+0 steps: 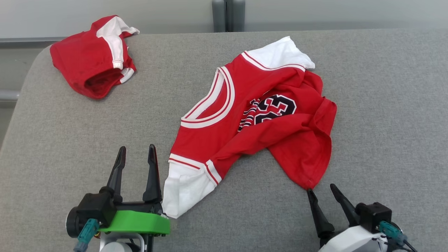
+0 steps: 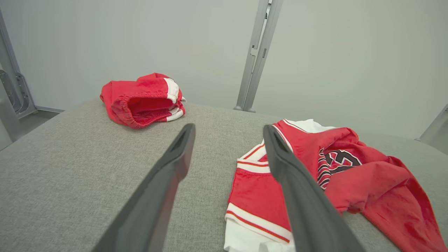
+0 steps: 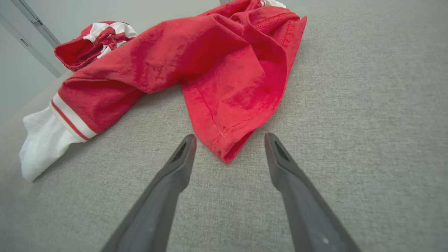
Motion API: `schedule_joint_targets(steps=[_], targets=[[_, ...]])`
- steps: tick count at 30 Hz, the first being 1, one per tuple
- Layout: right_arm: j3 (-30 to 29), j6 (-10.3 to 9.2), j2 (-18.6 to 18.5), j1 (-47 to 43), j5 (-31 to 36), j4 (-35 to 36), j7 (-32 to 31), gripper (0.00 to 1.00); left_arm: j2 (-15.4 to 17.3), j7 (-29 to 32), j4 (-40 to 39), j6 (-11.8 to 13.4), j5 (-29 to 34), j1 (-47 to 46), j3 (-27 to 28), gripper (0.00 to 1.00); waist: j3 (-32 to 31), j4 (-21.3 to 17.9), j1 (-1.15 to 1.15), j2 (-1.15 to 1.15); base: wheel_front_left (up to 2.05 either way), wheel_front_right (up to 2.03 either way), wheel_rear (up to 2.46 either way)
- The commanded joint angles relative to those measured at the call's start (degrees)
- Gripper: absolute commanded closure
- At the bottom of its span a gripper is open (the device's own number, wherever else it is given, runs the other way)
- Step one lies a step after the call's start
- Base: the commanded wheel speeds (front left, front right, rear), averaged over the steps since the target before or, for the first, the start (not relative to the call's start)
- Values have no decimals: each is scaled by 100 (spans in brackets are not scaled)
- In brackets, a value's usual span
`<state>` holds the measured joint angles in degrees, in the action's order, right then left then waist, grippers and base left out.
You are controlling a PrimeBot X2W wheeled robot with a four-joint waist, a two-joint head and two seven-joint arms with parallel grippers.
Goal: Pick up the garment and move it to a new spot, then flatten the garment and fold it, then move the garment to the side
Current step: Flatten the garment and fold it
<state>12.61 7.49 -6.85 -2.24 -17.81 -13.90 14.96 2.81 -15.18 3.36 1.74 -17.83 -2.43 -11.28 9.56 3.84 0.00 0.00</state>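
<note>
The garment (image 1: 259, 115) is a red jersey with white sleeves and a dark number, lying crumpled across the middle of the grey table (image 1: 385, 105). My left gripper (image 1: 136, 150) stands open at the lower left, just left of the jersey's near white sleeve (image 1: 183, 190). My right gripper (image 1: 321, 188) is open at the lower right, its tips just short of the jersey's red hem corner (image 3: 227, 150). In the left wrist view the jersey (image 2: 336, 175) lies to the right of the open fingers (image 2: 175, 157). Nothing is held in either gripper.
A second red and white garment (image 1: 92, 57), bunched up, lies at the table's far left corner, also in the left wrist view (image 2: 143, 99). Metal posts (image 1: 227, 15) stand behind the far edge. Bare grey surface stretches to the right of the jersey.
</note>
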Motion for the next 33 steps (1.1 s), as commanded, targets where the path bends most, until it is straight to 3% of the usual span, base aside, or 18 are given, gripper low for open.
schedule_joint_targets(steps=[1,6,7,9,10,11,12,18,25,33], targets=[[29,0,31,201,-44,-157,-48,0,15,6,14,-19,31,-58,-13,0,30,-8,0,0,0,0,0],[150,0,35,698,-145,-845,-53,0,16,6,42,-31,54,-129,-62,0,68,133,0,0,0,0,0],[160,0,55,786,-174,-954,-35,4,16,6,40,-22,60,-133,-46,0,68,159,0,0,0,0,0],[176,0,70,884,-196,-1163,-28,68,16,6,47,-21,71,-124,-19,0,64,201,0,0,0,0,0],[196,0,72,928,-207,-1219,-18,72,16,6,47,-20,73,-122,-8,0,63,213,0,0,0,0,0],[208,0,71,994,-213,-1276,-4,93,15,6,47,-19,74,-119,-1,0,61,222,0,0,0,0,0],[196,0,60,1037,-202,-1296,0,100,15,6,46,-15,74,-117,9,0,59,223,0,0,0,0,0],[-299,0,-131,1153,85,-919,26,100,15,6,-3,19,70,-55,50,0,40,89,0,0,0,0,0],[-1102,0,-770,1184,841,-370,28,100,16,6,-14,7,66,-60,35,0,74,-153,0,0,0,0,0],[-1053,0,-1141,736,1526,14,26,100,16,6,-7,-25,95,-122,62,0,147,-286,0,0,0,0,0]])
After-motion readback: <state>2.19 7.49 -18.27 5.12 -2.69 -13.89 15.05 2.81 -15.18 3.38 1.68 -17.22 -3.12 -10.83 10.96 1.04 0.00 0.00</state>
